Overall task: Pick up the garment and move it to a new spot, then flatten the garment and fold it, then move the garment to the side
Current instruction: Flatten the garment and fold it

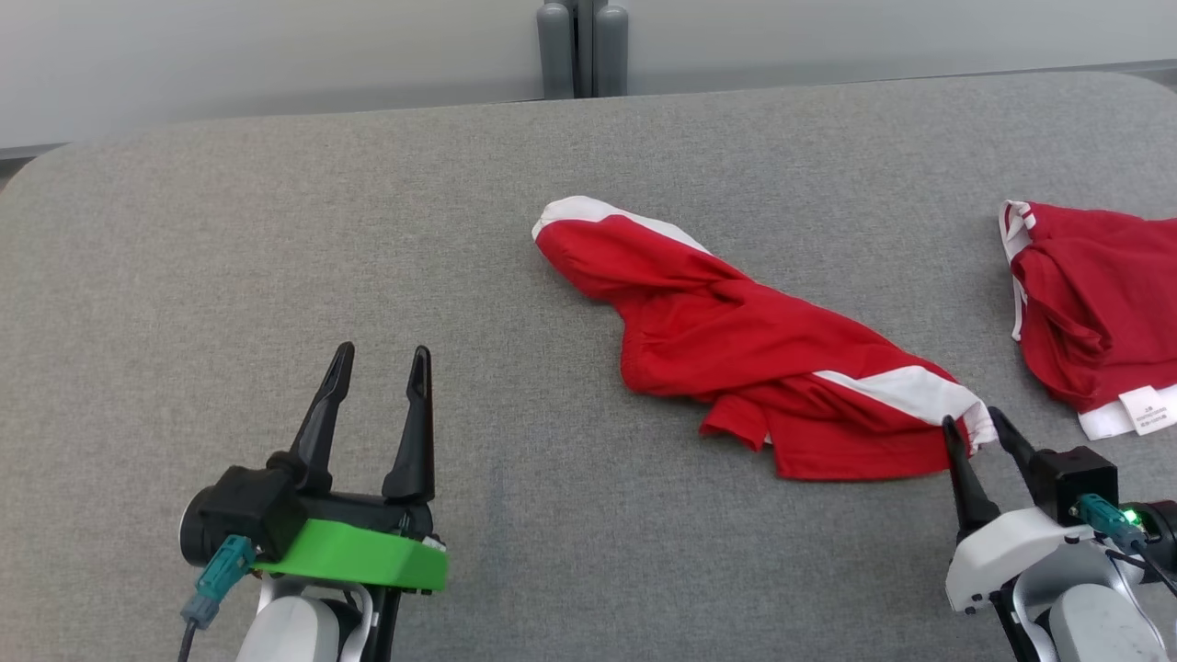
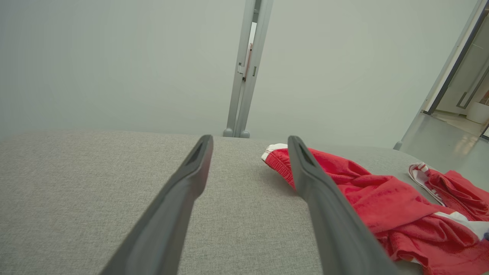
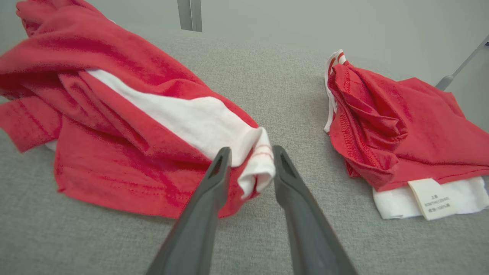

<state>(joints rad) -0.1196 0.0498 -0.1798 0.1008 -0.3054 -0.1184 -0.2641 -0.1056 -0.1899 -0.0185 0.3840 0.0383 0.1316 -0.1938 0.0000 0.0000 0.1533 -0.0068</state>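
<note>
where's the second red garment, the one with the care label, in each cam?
Head: second red garment, far right, cut by the edge.
Left wrist: far right, beyond the crumpled garment.
Right wrist: right side, label lower right.
Shared landmark: grey post.

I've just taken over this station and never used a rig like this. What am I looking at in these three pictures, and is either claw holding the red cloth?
It is a two-armed robot at a grey fabric-covered table. The head view looks down from its head camera; the other two look along each arm's own two dark fingers.

The left gripper is open over bare table, holding nothing.

A crumpled red garment with white bands lies mid-table. The right gripper is at its near white cuff: in the right wrist view the cuff sits between the parted fingers, which look loose rather than clamped, so I cannot say it is gripped.

A second red-and-white garment with a paper label lies apart, at the table's right edge.
</note>
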